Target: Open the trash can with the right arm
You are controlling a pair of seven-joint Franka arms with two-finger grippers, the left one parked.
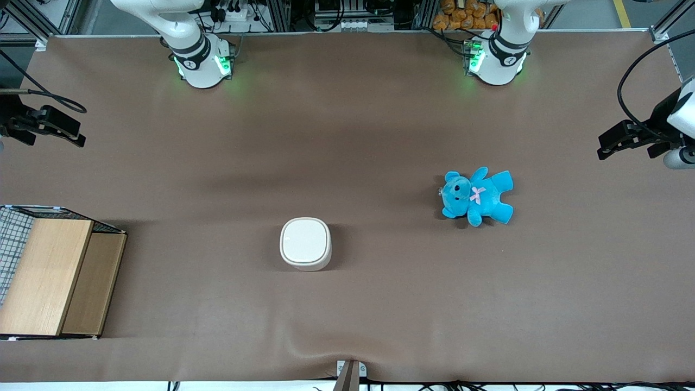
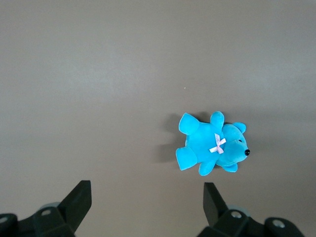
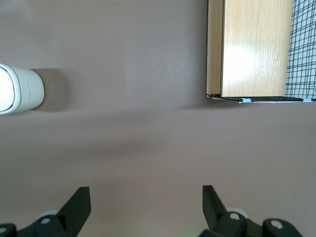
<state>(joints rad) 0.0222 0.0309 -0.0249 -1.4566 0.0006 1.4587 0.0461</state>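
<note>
Cream-white plastic, rounded-square and squat, the small trash can (image 1: 305, 243) stands on the brown-covered desk (image 1: 347, 136) near its middle, rather toward the front camera, with its flat lid down and flush with the rim — so nothing of the task is done yet. The black two-finger gripper (image 1: 46, 126) of the white right arm hangs out at the working arm's end of the desk, well apart from the can and above bare covering. In the right wrist view the gripper (image 3: 143, 210) shows its two dark fingers spread wide with nothing between them, and the can (image 3: 19, 89) appears only partly, off to one edge of what that camera sees.

By my reading this is the very start: the approach has not begun. The next move calls for carrying the gripper across the desk to a spot over the can, then lowering it to the lid's edge, where a finger could catch the lip and lift, or press if the lid is sprung — which kind it is cannot be told from here.

A wooden box with black wire mesh (image 1: 51, 274) sits at the working arm's end, nearer the front camera than the gripper. A blue plush teddy bear with a pink bow (image 1: 478, 196) lies toward the parked arm's end, well clear of the path.
</note>
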